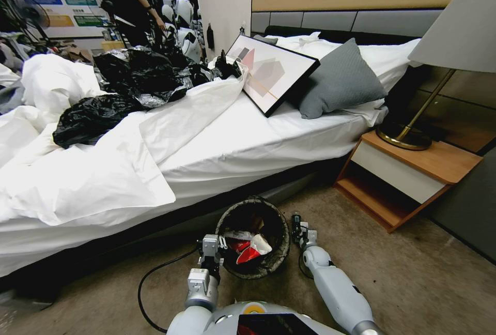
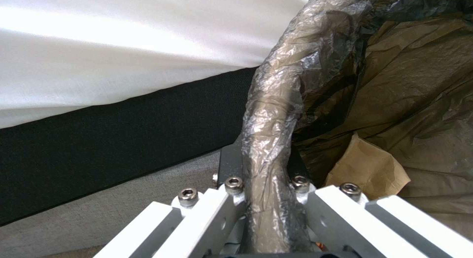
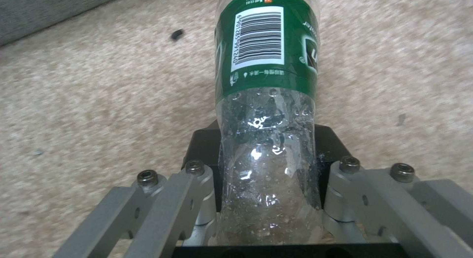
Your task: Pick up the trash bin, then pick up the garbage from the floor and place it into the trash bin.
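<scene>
green-labelled clear bottle [image 3: 266,102], brown-black bin liner [image 2: 419,84], red-white wrappers [image 1: 247,250]

A barcode with the digits 6901285991240, as far as they can be read, is showing on the green label [image 3: 268,47] of the clear bottle [image 3: 266,139] sticking out from between the right gripper's [image 3: 268,184] jaws.

The trash bin [image 1: 252,244] stands on the carpet [image 1: 413,278] close to the bed [image 1: 217,154], whose dark base closes off the far side. The left tool [image 1: 211,252] is clamped on the bin's rim (left edge), the right tool [image 1: 298,231] grips a bottle [image 3: 266,102] just beside its right edge. Wrappers [image 1: 247,247] fill part of the mouth. The nightstand [image 1: 408,174] blocks the right; carpet between lies open.
</scene>
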Controlling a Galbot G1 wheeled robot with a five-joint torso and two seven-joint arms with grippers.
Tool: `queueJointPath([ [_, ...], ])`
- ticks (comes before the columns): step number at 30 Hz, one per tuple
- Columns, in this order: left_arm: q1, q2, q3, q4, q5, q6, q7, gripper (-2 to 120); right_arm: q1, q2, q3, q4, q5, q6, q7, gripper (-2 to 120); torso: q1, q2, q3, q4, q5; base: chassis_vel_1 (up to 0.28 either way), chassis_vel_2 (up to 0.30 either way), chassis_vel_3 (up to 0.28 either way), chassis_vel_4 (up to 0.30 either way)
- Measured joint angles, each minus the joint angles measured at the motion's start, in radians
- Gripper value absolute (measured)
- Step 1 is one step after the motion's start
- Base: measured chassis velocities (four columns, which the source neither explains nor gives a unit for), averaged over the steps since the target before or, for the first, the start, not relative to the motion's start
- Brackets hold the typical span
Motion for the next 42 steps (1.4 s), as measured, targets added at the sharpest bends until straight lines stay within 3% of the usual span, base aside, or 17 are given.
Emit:
queueJointPath([
  [7, -0.001, 0.001, 0.003, 0.003, 0.0, 0.0, 0.0, 0, -0.024, -0.006, 0.032, 0.059, -0.018, 0.049, 0.009, 26, 0.0, 0.0, 0.0, 0.0, 0.0, 0.0, 0.0, 0.0, 0.0],
  [11, -0.006, 0.001, 0.004, 0.01, -0.001, 0.0, 0.0, 0, -0.059, -0.015, 0.063, 0.155, -0.034, 0.116, -0.002, 26, 0.0, 0.0, 0.0, -0.0001, 0.0001, 0.0, 0.0, 0.0, 0.0],
  [14, -0.012, 0.001, 0.007, 0.013, -0.002, 0.001, -0.001, 0, -0.121, -0.03, 0.095, 0.33, -0.027, 0.175, -0.002, 26, 0.0, 0.0, 0.0, 0.0002, -0.0003, 0.0, 0.0, 0.0, 0.0],
  [15, -0.012, 0.001, 0.007, 0.013, -0.002, 0.001, -0.001, 0, -0.121, -0.03, 0.095, 0.33, -0.027, 0.175, -0.002, 26, 0.0, 0.0, 0.0, 0.0002, -0.0003, 0.0, 0.0, 0.0, 0.0],
  [19, -0.015, 0.0, 0.012, 0.015, -0.004, 0.002, -0.001, 0, -0.227, -0.044, 0.133, 0.596, -0.039, 0.263, -0.031, 26, 0.0, 0.0, 0.0, 0.0, -0.0002, 0.0, 0.0, 0.0, 0.0],
  [24, -0.016, 0.0, 0.014, 0.016, -0.004, 0.002, -0.001, 0, -0.27, -0.045, 0.145, 0.714, -0.059, 0.321, -0.079, 26, 0.0, 0.0, 0.0, -0.0001, -0.0004, 0.0, 0.0, 0.0, 0.0],
  [27, -0.016, 0.0, 0.014, 0.017, -0.004, 0.003, -0.001, 0, -0.349, -0.056, 0.142, 0.955, -0.069, 0.432, -0.233, 26, 0.0, 0.0, 0.0, 0.0001, -0.0002, 0.0, 0.0, 0.0, 0.0],
  [31, -0.016, 0.001, 0.013, 0.017, -0.005, 0.003, -0.001, 0, -0.39, -0.069, 0.12, 1.091, -0.054, 0.467, -0.308, 26, 0.0, 0.0, 0.0, 0.0002, -0.0003, 0.0, 0.0, 0.0, 0.0],
  [35, -0.015, 0.003, 0.009, 0.017, -0.008, 0.003, -0.001, 0, -0.449, -0.121, 0.077, 1.172, -0.037, 0.475, -0.334, 26, 0.0, 0.0, 0.0, -0.0002, 0.0, 0.0, 0.0, 0.0, 0.0],
  [42, -0.019, 0.003, 0.011, 0.022, -0.013, 0.005, -0.002, 0, -0.553, -0.243, 0.034, 1.184, -0.054, 0.5, -0.356, 26, 0.0, 0.0, 0.0, 0.0, 0.0, 0.0, 0.0, 0.0, 0.0],
])
